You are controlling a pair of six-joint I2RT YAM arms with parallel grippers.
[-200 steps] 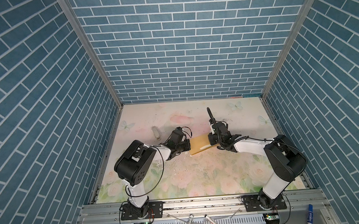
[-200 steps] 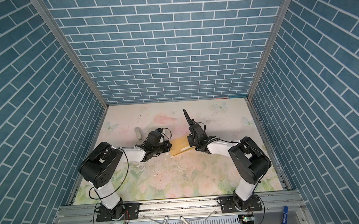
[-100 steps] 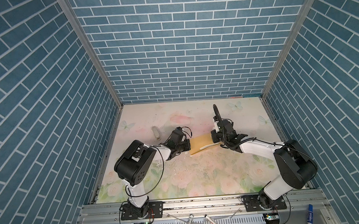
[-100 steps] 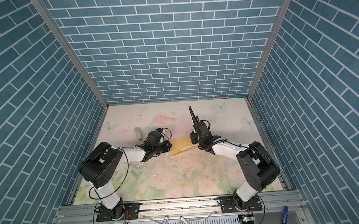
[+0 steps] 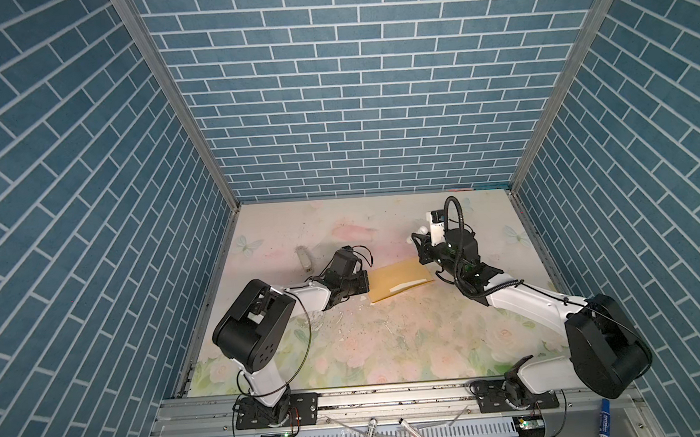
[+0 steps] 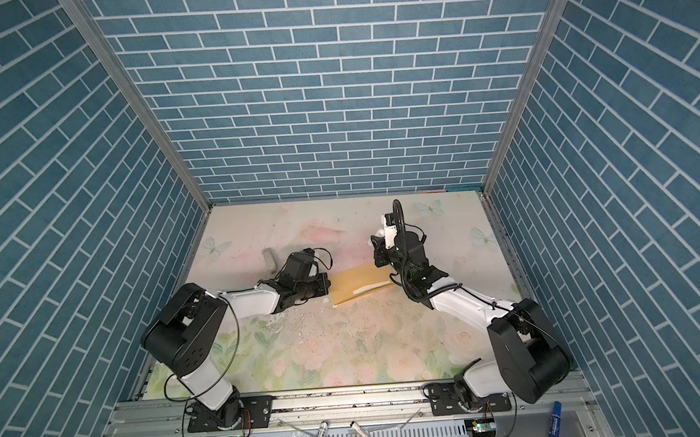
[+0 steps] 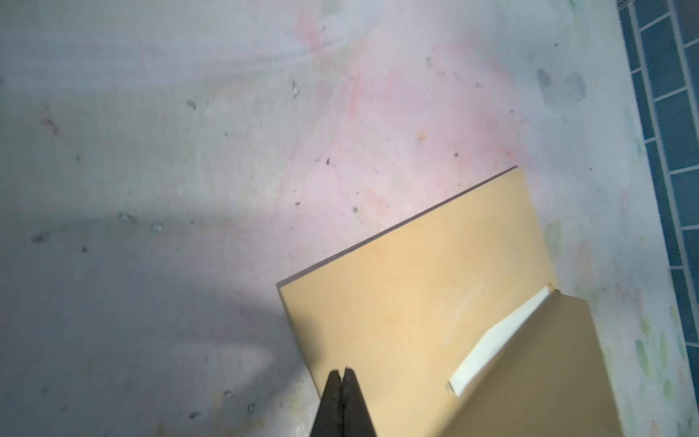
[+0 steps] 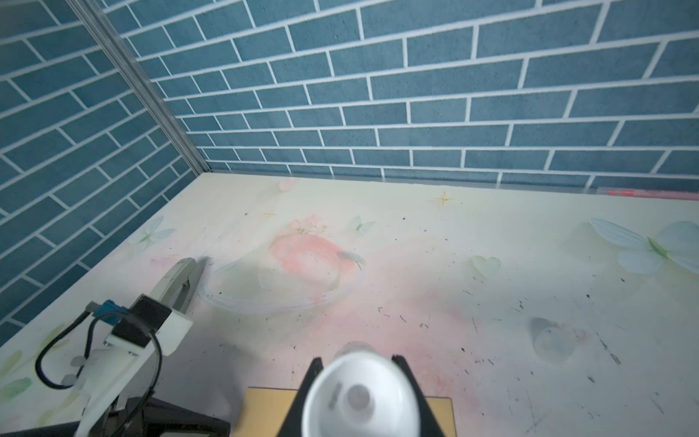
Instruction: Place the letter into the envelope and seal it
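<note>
1. In both top views we find the envelope (image 5: 393, 277) flat on the desk (image 5: 389, 342), in the middle between the arms. The left gripper (image 5: 362, 283) sits at its short end, now starting to lift away. The right gripper (image 5: 420, 242) hangs raised over the opposite far corner with a small white object (image 5: 423, 230), which we take to be the means of sealing. A stapler (image 5: 304, 259) lies on the desk behind the left arm. From here the jaws are too small to read.
2. In the left wrist view the left jaws are almost together, a hairline apart, with their tips over the envelope's (image 7: 416, 283) edge. They close sideways along the desk, so we think they are lifting off the paper rather than pinching it; contact we cannot confirm. The flap (image 7: 537, 378) looks lifted and shaded, with a pale strip (image 7: 495, 340) at its fold. We cannot tell if that strip is the letter's edge or a liner. No bordered sheet shows anywhere, so we judge the letter is inside.
3. In the right wrist view the right jaws clamp the white object (image 8: 359, 393), blurred and seen end-on. It may be a glue stick; we cannot say. It hides most of the envelope (image 8: 268, 408), which the frame cuts off.
</note>
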